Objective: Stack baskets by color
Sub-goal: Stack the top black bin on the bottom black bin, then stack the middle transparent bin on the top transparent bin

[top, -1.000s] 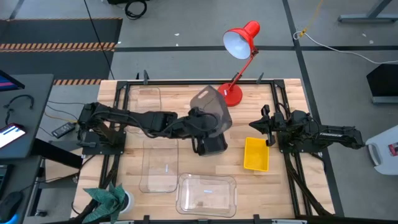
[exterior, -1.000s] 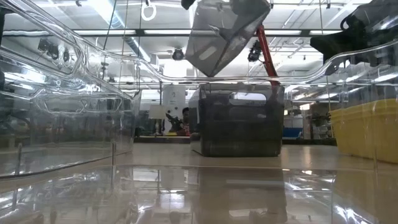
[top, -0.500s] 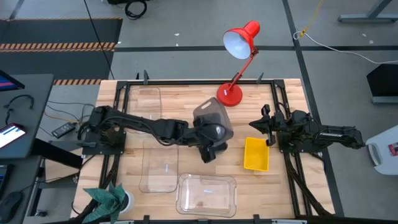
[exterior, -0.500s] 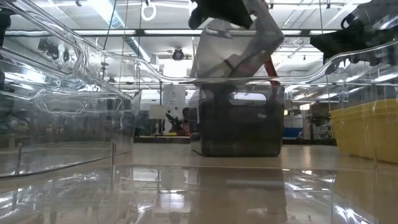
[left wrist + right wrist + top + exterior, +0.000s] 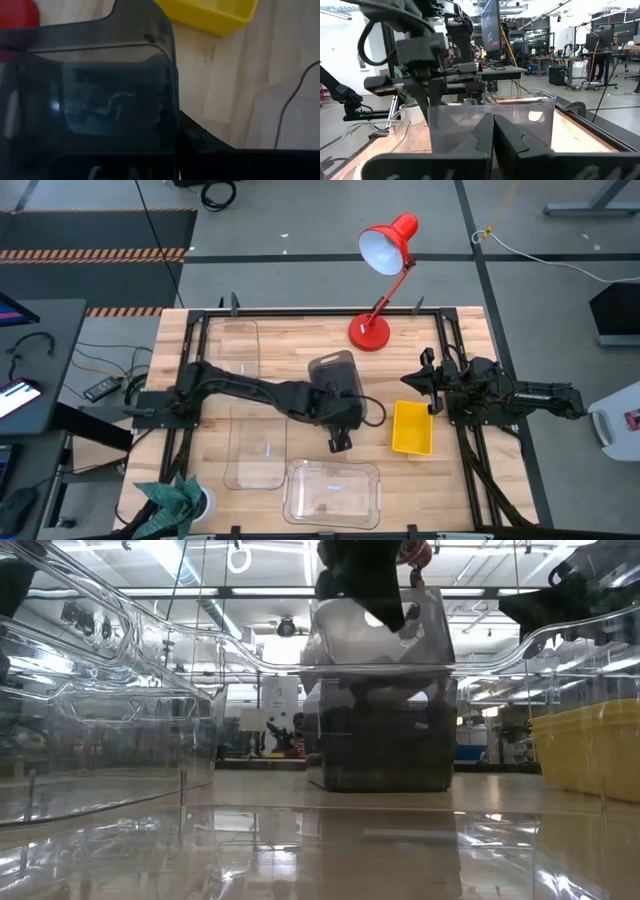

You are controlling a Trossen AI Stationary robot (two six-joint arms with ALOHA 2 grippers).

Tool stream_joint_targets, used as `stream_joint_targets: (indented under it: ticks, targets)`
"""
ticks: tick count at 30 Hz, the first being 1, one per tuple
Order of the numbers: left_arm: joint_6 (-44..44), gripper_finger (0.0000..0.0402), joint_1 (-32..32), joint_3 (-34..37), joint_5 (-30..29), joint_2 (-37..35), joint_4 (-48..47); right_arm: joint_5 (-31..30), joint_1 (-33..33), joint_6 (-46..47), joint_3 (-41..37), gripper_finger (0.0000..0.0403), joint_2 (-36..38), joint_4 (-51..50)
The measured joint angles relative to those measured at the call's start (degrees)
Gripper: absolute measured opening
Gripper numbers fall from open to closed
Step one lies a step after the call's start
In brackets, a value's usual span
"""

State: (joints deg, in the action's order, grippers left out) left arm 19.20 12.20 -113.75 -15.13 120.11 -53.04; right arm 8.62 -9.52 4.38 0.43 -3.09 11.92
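My left gripper (image 5: 340, 402) is shut on a smoke-grey basket (image 5: 334, 374) at mid-table. That basket (image 5: 372, 632) sits low inside a darker grey basket (image 5: 385, 735), which stands on the table. A yellow basket (image 5: 412, 427) rests on the table to its right and also shows in the left wrist view as the yellow basket (image 5: 210, 14). Three clear baskets lie on the table: one far left (image 5: 240, 340), one near left (image 5: 255, 445), one at the near edge (image 5: 332, 491). My right gripper (image 5: 428, 385) waits shut at the right edge. My left gripper has the upper grey basket by the rim of one wall (image 5: 169, 112), at the basket's near end. The wall runs back between the two fingers, which slant down from the near left. The basket sits almost level, its lower part inside the darker basket.
A red desk lamp (image 5: 385, 242) stands with its base (image 5: 368, 332) just beyond the grey baskets. A green potted plant stands at the near left corner. Black rails (image 5: 455, 430) run along the table's left and right sides.
My left gripper has come down and tipped forward with the grey basket. The basket hung steeply tilted above the darker grey basket. It now sits nearly level, with its bottom sunk into that one. My right arm kept still.
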Motion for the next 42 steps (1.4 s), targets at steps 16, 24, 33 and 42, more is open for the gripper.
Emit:
stream_joint_targets:
  ticks: [16,24,33,42]
  targets:
    - [-0.33,0.0054,-2.4,0.72,7.75,0.03,-1.74,0.02,0.0,0.0,0.0,0.0016,0.0,0.02]
    - [-1.31,0.0161,-2.66,0.72,7.36,0.01,-0.38,0.02,0.0,0.0,0.0,0.0016,0.0,0.01]
    - [-5.31,0.0185,-4.46,0.74,7.21,0.01,-4.34,0.02,0.0,0.0,0.0,0.0016,0.0,0.02]
    - [-10.49,0.0142,-3.89,0.85,-4.38,-0.78,-19.82,0.02,0.0,0.0,0.0,0.0016,0.0,0.01]
